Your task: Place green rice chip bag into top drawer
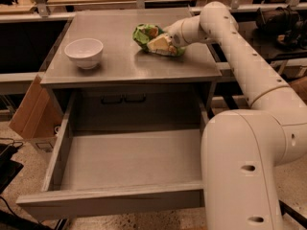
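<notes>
The green rice chip bag (144, 33) lies crumpled on the grey table top (120, 56), towards its back right. My gripper (160, 44) comes in from the right and sits right at the bag's right side, its pale fingers against the green foil. The top drawer (124, 159) stands pulled fully open below the table top, its grey bottom bare, its front panel (110, 202) nearest the camera.
A white bowl (84, 52) stands on the left part of the table top. A brown cardboard box (29, 114) leans left of the drawer. My white arm (249, 75) and its base (240, 176) fill the right side. Shelving runs behind the table.
</notes>
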Action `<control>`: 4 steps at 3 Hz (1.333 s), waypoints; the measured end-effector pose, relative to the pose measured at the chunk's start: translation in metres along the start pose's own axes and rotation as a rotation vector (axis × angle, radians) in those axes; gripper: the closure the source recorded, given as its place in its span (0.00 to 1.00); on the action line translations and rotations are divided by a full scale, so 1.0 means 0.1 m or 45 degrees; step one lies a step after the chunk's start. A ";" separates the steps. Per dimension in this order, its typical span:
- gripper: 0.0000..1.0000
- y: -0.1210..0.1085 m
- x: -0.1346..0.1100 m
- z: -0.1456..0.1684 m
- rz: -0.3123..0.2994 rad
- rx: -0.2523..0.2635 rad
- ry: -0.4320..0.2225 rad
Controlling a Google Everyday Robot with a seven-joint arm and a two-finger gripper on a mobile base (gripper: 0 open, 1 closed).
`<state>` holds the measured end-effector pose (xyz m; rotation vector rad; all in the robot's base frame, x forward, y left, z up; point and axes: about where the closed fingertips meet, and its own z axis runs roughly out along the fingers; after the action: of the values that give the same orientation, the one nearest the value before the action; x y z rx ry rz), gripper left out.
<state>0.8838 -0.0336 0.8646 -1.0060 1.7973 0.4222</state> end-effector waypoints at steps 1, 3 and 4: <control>0.70 0.02 0.01 0.03 0.001 -0.006 0.002; 1.00 0.04 0.01 0.06 0.002 -0.012 0.004; 1.00 0.03 -0.01 0.05 0.002 -0.012 0.004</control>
<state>0.8843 -0.0279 0.8623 -1.0122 1.8004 0.4304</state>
